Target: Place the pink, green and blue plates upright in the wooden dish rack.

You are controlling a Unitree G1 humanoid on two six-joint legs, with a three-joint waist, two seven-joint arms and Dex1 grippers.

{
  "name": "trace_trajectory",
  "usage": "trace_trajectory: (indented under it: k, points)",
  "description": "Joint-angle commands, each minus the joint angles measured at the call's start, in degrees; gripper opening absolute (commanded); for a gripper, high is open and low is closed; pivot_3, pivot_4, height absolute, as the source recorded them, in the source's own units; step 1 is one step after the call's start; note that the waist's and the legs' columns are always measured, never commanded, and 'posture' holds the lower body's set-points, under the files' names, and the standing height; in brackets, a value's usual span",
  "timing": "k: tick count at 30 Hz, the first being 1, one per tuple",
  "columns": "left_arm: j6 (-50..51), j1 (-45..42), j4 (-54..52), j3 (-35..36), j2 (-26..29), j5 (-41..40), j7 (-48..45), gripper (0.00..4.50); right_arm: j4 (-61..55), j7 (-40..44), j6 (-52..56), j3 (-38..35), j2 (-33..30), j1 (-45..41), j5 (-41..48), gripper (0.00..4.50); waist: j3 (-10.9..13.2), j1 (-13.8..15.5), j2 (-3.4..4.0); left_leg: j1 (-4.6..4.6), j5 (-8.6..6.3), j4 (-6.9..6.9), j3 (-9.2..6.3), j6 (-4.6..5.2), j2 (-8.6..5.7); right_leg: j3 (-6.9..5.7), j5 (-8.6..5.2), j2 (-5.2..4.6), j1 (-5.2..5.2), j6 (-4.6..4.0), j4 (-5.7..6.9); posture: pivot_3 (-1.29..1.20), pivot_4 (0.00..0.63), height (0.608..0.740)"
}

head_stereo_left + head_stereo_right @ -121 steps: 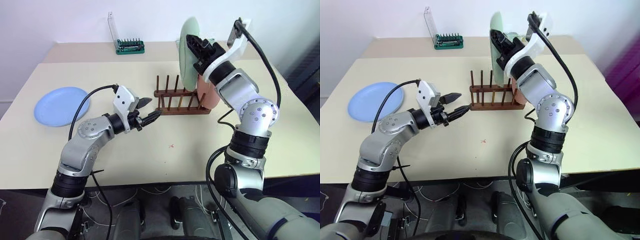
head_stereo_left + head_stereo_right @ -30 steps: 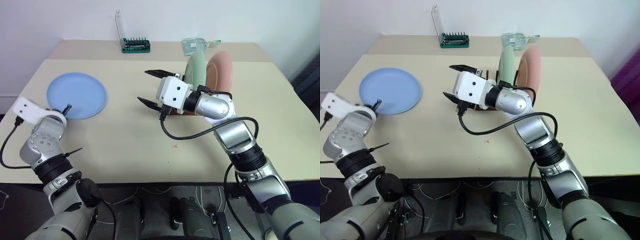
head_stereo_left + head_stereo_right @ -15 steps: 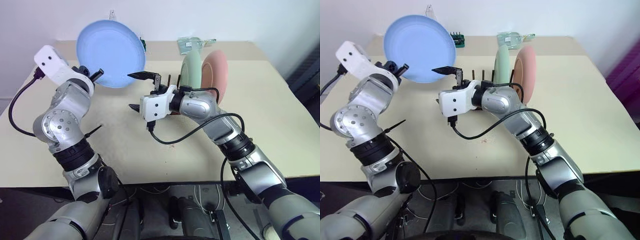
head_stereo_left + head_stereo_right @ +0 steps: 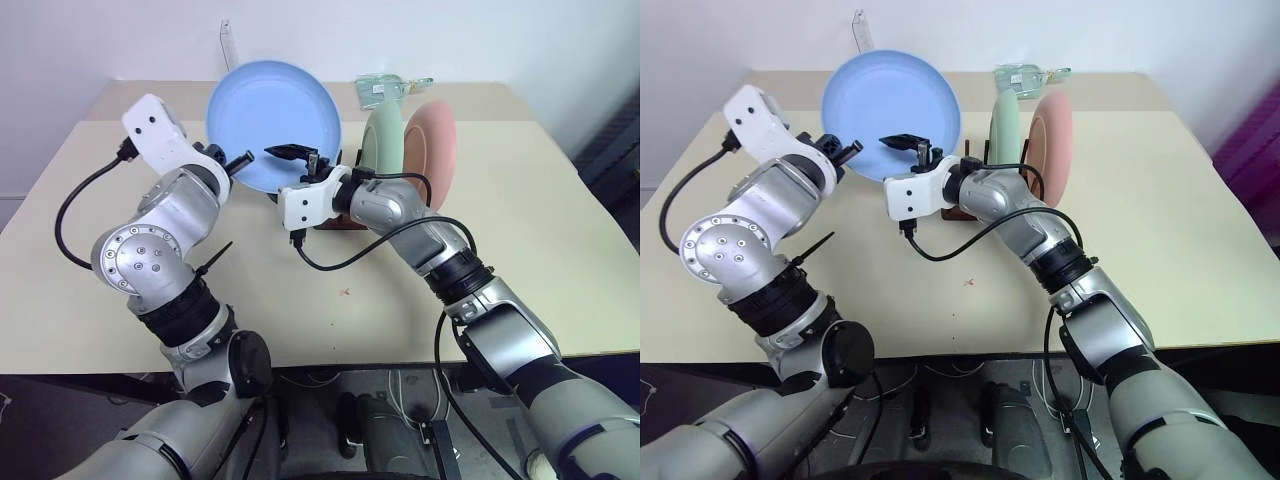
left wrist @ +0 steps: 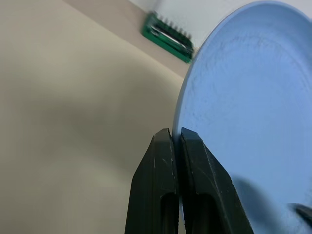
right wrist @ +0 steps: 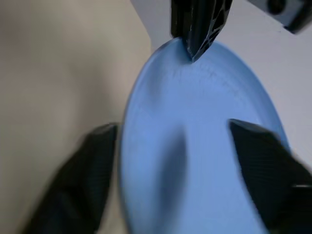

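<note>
Above the table (image 4: 560,260), the left gripper (image 5: 175,139) is clamped on the rim of the blue plate (image 4: 275,125), holding it upright in the air beside the wooden dish rack (image 4: 335,222). The right gripper (image 6: 175,146) straddles the plate with its fingers (image 6: 87,170) spread, not visibly touching it. The green plate (image 4: 385,145) and pink plate (image 4: 432,145) stand upright in the rack.

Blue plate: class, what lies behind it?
Behind the raised blue plate, a clear lid sticks up at the table's far edge. Whatever stands below that lid is covered, as is part of the rack.
</note>
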Motion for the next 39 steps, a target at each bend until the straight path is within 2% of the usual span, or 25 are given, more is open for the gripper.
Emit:
trace_trajectory:
  k: [1, 4, 6, 9, 12, 16, 18, 20, 23, 25, 27, 29, 32, 37, 39]
  points:
    - [0.57, -1.18, -2.22, -0.09, -0.08, -0.34, -0.79, 0.00, -0.55, -1.57, -0.66, -1.15, 0.17, -1.50, -0.57, 1.62, 0.00, -0.01, 0.00, 0.00, 0.00, 0.00, 0.00, 0.00, 0.00, 0.00, 0.00, 0.01, 0.00, 0.00, 0.00, 0.00, 0.150, 0.730]
    - [0.60, -1.47, -1.87, 0.22, 0.68, 0.23, -1.36, 0.00, -1.33, -1.50, -0.79, -1.14, 0.01, -0.91, -1.03, 0.13, 0.00, -0.01, 0.00, 0.00, 0.00, 0.00, -0.01, 0.00, 0.00, 0.00, 0.00, 0.02, 0.00, 0.00, 0.00, 0.00, 0.150, 0.730]
    - [-0.32, -1.72, -1.29, 0.56, 1.09, -0.10, -2.55, 0.00, -2.04, -1.70, -0.74, -1.10, -0.25, -0.46, -1.72, 0.05, 0.00, -0.01, 0.00, 0.02, 0.00, -0.02, 0.00, 0.00, -0.01, 0.01, 0.00, 0.01, 0.00, 0.00, 0.01, 0.00, 0.150, 0.730]
    - [-5.40, -2.40, 0.26, 1.52, 2.48, 0.14, -4.59, 0.99, -3.64, -1.48, -0.25, -1.31, -0.37, 0.43, -1.79, 0.00, 0.01, 0.02, 0.00, 0.01, 0.00, 0.00, -0.01, 0.00, 0.00, 0.02, 0.00, 0.02, 0.01, 0.00, 0.01, 0.00, 0.150, 0.730]
    - [-12.85, -3.10, 3.02, 1.66, 7.17, 2.42, -7.14, 2.41, -5.42, -1.19, 0.41, -1.51, -0.26, 1.30, -1.54, 0.00, 0.01, -0.02, 0.01, 0.00, 0.00, 0.00, -0.01, -0.01, 0.00, 0.01, 0.00, 0.02, 0.00, 0.00, 0.01, 0.00, 0.150, 0.730]
    - [-20.82, -2.86, 7.38, 2.99, 13.34, 5.41, -8.42, 2.41, -8.45, 0.02, 1.55, -2.04, -0.08, 2.48, -0.34, 0.00, 0.01, -0.14, 0.01, 0.02, 0.00, -0.02, 0.01, -0.02, 0.02, 0.01, 0.00, 0.03, -0.02, -0.01, 0.03, 0.00, 0.150, 0.730]
    - [-24.60, -1.39, 9.99, 2.81, 18.73, 7.51, -11.42, 2.41, -11.89, 2.02, 3.24, -3.48, 0.66, 3.66, 3.30, 0.00, 0.01, -0.17, 0.01, 0.01, 0.01, -0.03, 0.02, -0.03, 0.03, 0.01, 0.00, 0.04, -0.04, -0.02, 0.05, 0.00, 0.150, 0.730]
    - [-27.56, 2.39, 12.66, -0.19, 25.16, 11.47, -15.64, 2.41, -15.96, 4.50, 5.12, -5.03, 1.54, 5.02, 8.12, 0.00, 0.01, -0.34, 0.03, 0.02, 0.01, -0.06, 0.03, -0.07, 0.05, 0.01, 0.00, 0.04, -0.06, -0.02, 0.07, 0.00, 0.150, 0.730]
    - [-32.37, 9.02, 16.41, -3.98, 31.82, 16.46, -21.05, 2.41, -22.66, 7.50, 11.43, -7.86, 4.14, 7.26, 16.48, 0.00, 0.01, -0.19, 0.03, 0.05, 0.00, -0.06, 0.05, -0.18, 0.07, 0.01, -0.01, 0.04, -0.07, -0.03, 0.13, 0.00, 0.150, 0.730]
    - [-34.56, 12.69, 18.03, -6.02, 34.38, 18.56, -23.96, 2.41, -26.67, 8.64, 16.74, -9.85, 5.97, 8.46, 21.21, 0.00, 0.00, -0.03, 0.05, 0.09, 0.00, -0.07, 0.05, -0.20, 0.12, 0.01, -0.01, 0.02, -0.05, -0.04, 0.16, 0.00, 0.150, 0.730]
    - [-36.77, 18.87, 17.67, -14.40, 36.98, 22.03, -30.47, 2.41, -31.43, 7.76, 25.27, -13.37, 9.13, 9.84, 28.05, 0.00, -0.02, 0.13, 0.01, 0.06, -0.01, -0.05, 0.01, -0.28, 0.15, -0.01, -0.02, -0.03, -0.06, -0.06, 0.19, 0.00, 0.150, 0.730]
    - [-38.27, 24.05, 16.77, -20.29, 36.36, 22.68, -35.87, 2.41, -35.64, 6.06, 33.37, -16.77, 12.34, 10.71, 34.50, 0.00, -0.04, 0.51, 0.02, 0.06, -0.08, -0.05, 0.01, -0.40, 0.12, -0.01, -0.12, -0.14, -0.06, -0.23, 0.19, 0.00, 0.150, 0.730]
    - [-40.76, 27.18, 16.05, -22.16, 33.66, 22.41, -38.50, 2.41, -39.57, 3.11, 41.85, -20.21, 15.55, 10.34, 40.56, 0.00, -0.04, 0.73, 0.01, -0.01, -0.10, -0.06, 0.06, -0.41, 0.09, -0.03, -0.12, -0.48, -0.12, -0.30, 0.11, 0.00, 0.150, 0.730]
    - [-44.66, 29.90, 13.25, -26.41, 29.94, 21.25, -44.83, 2.41, -40.46, -10.54, 57.75, -31.77, 25.19, 7.30, 54.67, 0.00, -0.04, -0.07, 0.02, -0.16, -0.10, -0.23, 0.06, -0.41, 0.11, -0.01, -0.09, -0.53, -0.35, -0.34, 0.13, 0.00, 0.150, 0.730]
    - [-45.55, 30.03, 12.30, -26.72, 29.15, 21.20, -46.16, 2.41, -39.45, -14.55, 60.84, -34.54, 26.53, 5.96, 57.28, 0.00, -0.04, -0.13, 0.03, -0.18, -0.10, -0.27, 0.07, -0.41, 0.10, -0.01, -0.09, -0.53, -0.39, -0.34, 0.12, 0.00, 0.150, 0.730]
